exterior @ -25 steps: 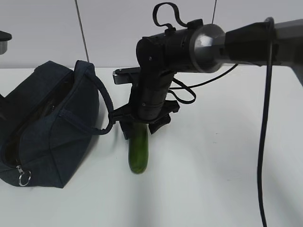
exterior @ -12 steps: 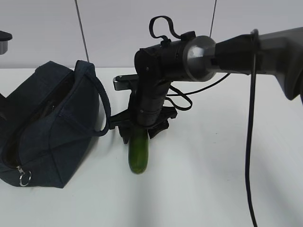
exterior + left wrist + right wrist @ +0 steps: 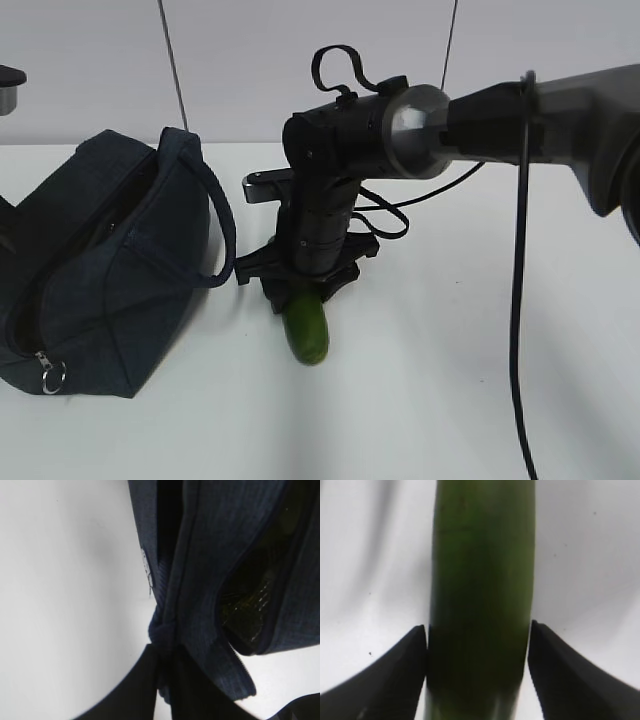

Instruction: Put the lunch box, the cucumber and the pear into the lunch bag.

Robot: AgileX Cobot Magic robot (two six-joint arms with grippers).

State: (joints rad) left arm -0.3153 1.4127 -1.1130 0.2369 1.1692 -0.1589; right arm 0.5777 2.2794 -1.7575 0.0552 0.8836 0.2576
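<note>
Cucumber (image 3: 481, 605) clamped in R claw (image 3: 478, 645), bag (image 3: 95, 270) left.

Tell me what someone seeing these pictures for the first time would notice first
The eye lands on the big black right arm reaching in from the right, its right gripper down on the white table with fingers pressed to both sides of the dark green cucumber. To the left sits the navy lunch bag, its zipper open and its rope handle looping toward the gripper.
</note>
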